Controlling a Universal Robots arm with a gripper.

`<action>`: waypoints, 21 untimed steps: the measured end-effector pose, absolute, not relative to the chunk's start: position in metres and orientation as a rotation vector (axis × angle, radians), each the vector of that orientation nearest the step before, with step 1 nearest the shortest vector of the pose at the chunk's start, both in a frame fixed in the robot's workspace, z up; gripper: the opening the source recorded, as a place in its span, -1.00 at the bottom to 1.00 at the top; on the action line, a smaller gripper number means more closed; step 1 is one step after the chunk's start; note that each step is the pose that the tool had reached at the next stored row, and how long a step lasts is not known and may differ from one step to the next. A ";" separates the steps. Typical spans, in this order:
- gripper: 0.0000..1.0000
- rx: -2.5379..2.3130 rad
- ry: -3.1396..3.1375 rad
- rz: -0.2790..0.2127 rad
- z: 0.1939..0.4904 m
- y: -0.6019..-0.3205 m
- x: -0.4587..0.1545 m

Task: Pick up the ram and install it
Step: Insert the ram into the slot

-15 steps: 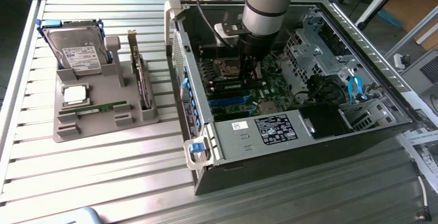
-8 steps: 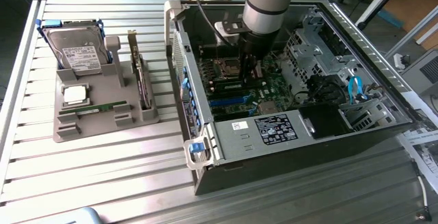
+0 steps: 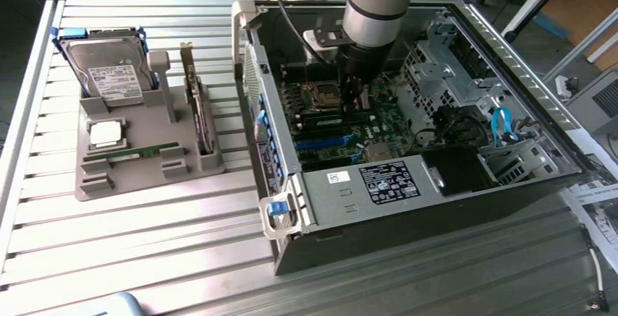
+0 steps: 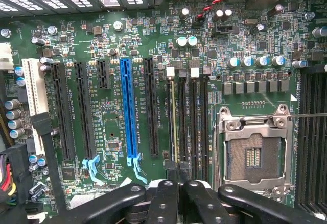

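One ram (image 3: pixel 130 152), a slim green stick, lies flat in the grey holder (image 3: pixel 145 178) on the exterior view's left. My gripper (image 3: pixel 351 105) is down inside the open computer case (image 3: pixel 406 186), over the motherboard's memory slots beside the CPU socket (image 3: pixel 319 97). From the wrist, the black fingers (image 4: pixel 164 196) stand pressed together at the gripper (image 4: pixel 179 182), with nothing visible between them. Right under the tips run the dark memory slots (image 4: pixel 196 122); one of them seems to hold a ram (image 4: pixel 174 122) seen edge-on. The empty CPU socket (image 4: pixel 253 155) lies next to the slots.
The holder also carries a hard drive (image 3: pixel 114 70), a silver CPU chip (image 3: pixel 106 134) and an upright expansion card (image 3: pixel 198 110). Inside the case are a blue expansion slot (image 4: pixel 129 109), drive cages (image 3: pixel 454 70) and blue cables (image 3: pixel 500 124). The case walls hem in the arm.
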State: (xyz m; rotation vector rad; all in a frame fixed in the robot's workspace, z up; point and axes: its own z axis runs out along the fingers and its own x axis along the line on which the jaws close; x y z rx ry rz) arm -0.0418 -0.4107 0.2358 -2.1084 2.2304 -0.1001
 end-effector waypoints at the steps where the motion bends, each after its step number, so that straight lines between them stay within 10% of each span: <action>1: -0.79 -2.108 2.231 -0.100 0.236 -0.411 -0.041; 21: -0.79 -2.112 2.234 -0.093 0.236 -0.411 -0.017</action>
